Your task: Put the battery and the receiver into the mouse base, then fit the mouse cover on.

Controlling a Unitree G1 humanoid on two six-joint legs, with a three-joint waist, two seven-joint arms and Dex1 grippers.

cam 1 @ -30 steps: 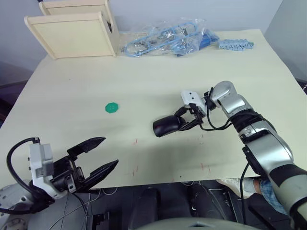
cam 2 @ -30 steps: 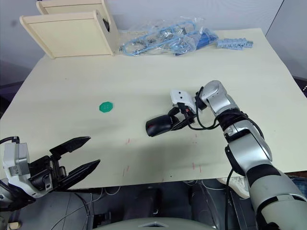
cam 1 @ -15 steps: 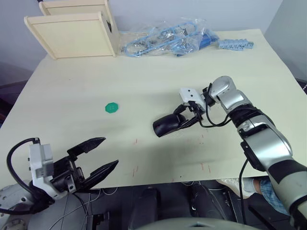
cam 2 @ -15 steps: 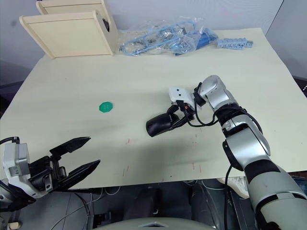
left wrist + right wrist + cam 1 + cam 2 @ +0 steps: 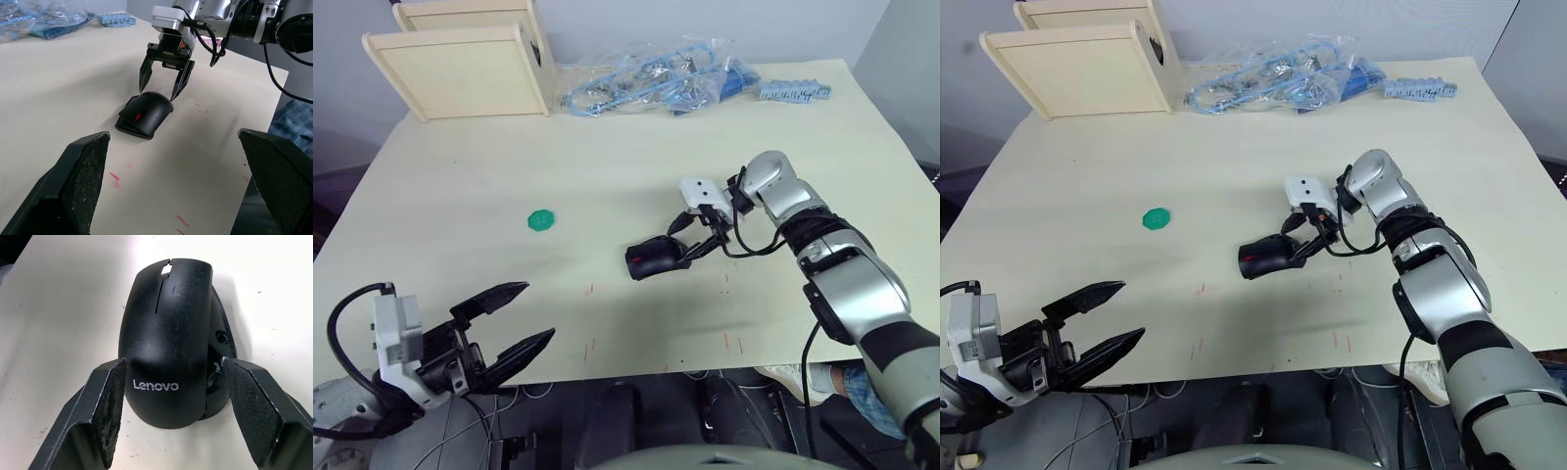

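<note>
"Lenovo" in white on the mouse cover (image 5: 168, 333), near its rear edge

Bare table (image 5: 489, 186) around mouse base (image 5: 651, 259); green disc (image 5: 541, 220) well apart.

Head stereo pair looks down over the whole tabletop (image 5: 607, 166); right wrist cam sits low, with the mouse cover (image 5: 168, 338) close-up; left wrist cam sees the mouse and right gripper from a distance.

mouse cover (image 5: 168, 333) sits over mouse base (image 5: 221, 363), so I can't see the compartment | can't tell whether cover is fully seated; base rim shows along one side | wooden box (image 5: 460, 69) cut off by top edge | contents of plastic bag (image 5: 651, 83) too jumbled for me to identify
</note>
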